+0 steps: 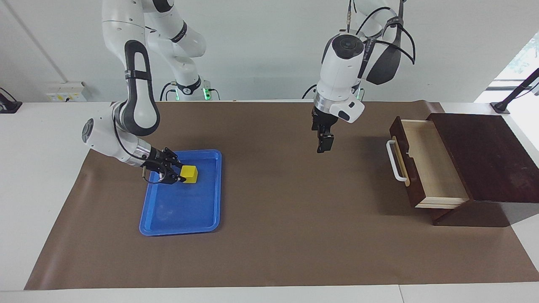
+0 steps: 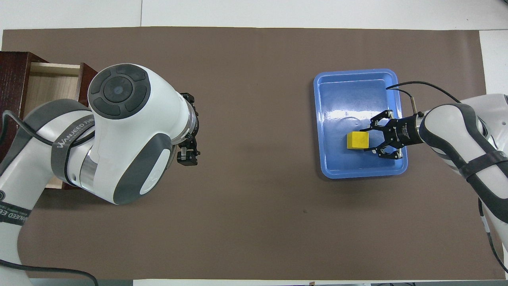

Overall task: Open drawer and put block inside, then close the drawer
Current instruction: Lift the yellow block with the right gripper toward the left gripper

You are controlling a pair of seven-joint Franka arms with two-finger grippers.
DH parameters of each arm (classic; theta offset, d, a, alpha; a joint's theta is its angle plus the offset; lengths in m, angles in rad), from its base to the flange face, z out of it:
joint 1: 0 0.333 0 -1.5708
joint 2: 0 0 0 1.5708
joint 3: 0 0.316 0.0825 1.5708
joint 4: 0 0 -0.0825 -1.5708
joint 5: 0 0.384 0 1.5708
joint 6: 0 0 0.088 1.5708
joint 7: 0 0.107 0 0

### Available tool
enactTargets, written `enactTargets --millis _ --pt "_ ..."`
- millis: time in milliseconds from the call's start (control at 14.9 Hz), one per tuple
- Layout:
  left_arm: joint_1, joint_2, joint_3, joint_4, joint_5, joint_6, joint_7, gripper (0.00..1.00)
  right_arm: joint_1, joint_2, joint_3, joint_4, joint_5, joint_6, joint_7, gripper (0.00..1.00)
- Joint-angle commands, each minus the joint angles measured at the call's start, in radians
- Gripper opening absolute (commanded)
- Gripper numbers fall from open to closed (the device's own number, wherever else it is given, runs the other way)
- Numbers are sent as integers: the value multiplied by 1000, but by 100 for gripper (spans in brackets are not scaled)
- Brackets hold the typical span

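The small yellow block [image 1: 190, 173] [image 2: 356, 140] rests in the blue tray [image 1: 181, 229] [image 2: 359, 174], at the end of it nearer the robots. My right gripper [image 1: 182, 173] [image 2: 365, 140] lies low in the tray, shut on the block, one fingertip on each side of it. The dark wooden drawer [image 1: 433, 168] [image 2: 47, 85] stands pulled out of its box at the left arm's end of the table, pale inside showing and nothing in it. Its white handle [image 1: 396, 162] faces the table's middle. My left gripper [image 1: 325, 147] [image 2: 187, 158] hangs open over the brown mat, between tray and drawer.
The dark box [image 1: 484, 155] that houses the drawer sits at the edge of the brown mat [image 1: 273, 235]. In the overhead view the left arm's bulk hides much of the drawer. Bare mat lies between the tray and the drawer's front.
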Motion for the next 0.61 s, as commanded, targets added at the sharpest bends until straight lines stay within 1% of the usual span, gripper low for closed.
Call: enactTargets --millis 0,134,403,538 --pt "-8 8 8 11 9 3 13 100 -2 -6 1 37 28 -20 -23 0" --pt "-8 8 8 11 7 3 11 100 12 -20 6 83 26 -75 -1 0" --pt "-7 8 9 9 7 6 11 100 87 -83 6 140 14 -156 50 0" --pt "-7 6 9 9 7 6 11 100 144 -94 6 181 11 -181 108 0"
